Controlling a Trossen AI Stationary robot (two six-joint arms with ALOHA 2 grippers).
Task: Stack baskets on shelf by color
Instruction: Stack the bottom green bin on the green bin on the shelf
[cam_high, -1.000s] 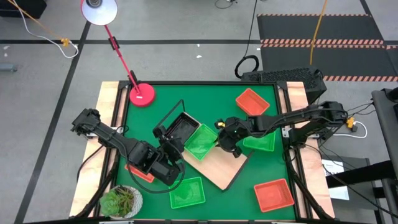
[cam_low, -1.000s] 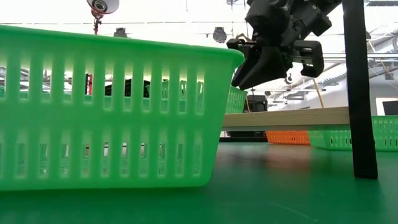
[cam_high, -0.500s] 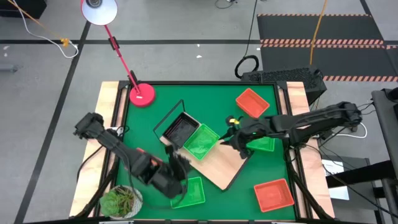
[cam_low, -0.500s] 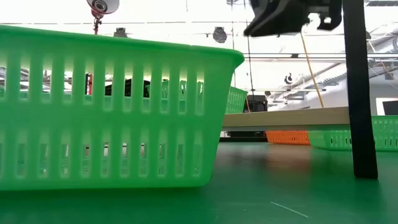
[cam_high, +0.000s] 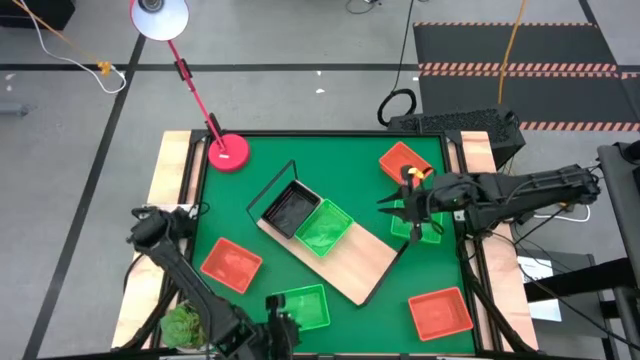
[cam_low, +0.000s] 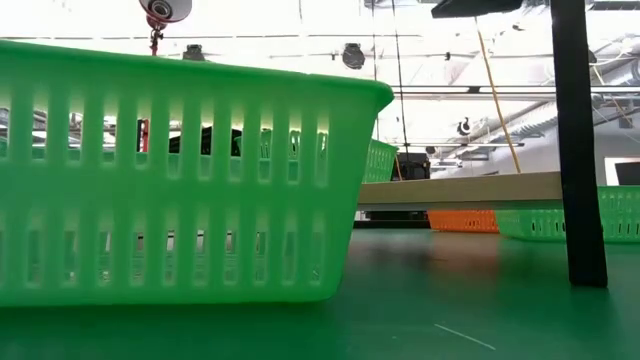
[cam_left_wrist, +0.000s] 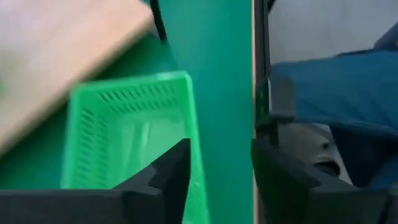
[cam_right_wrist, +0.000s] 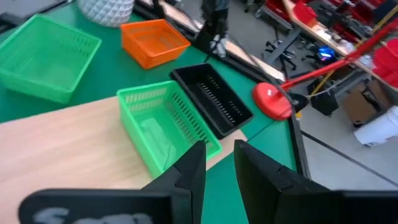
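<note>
The light-wood shelf (cam_high: 355, 262) lies slantwise at mid-table, with a black basket (cam_high: 291, 209) and a green basket (cam_high: 325, 228) side by side on it. My right gripper (cam_high: 392, 205) hovers open to the right of them, over another green basket (cam_high: 428, 232). Its wrist view shows nothing between the fingers (cam_right_wrist: 219, 152). My left gripper (cam_high: 283, 322) is at the table's near edge, open above the near green basket (cam_high: 303, 305). Its fingers (cam_left_wrist: 217, 152) stand over that basket's side wall (cam_left_wrist: 196, 124) and the mat beside it. A red basket (cam_high: 231, 264) rests on the mat at the left.
More red baskets sit at the far right (cam_high: 404, 163) and the near right (cam_high: 440, 313). A red lamp base (cam_high: 229, 152) stands at the far left, a potted plant (cam_high: 190, 325) at the near left corner. A black upright (cam_low: 580, 140) rises close to the low camera.
My left gripper has swung from the shelf's left end toward the table's near edge and down, tipping steeply, and now stands over the near green basket. My right gripper has pulled back from the green basket on the shelf toward the table's right edge and risen.
</note>
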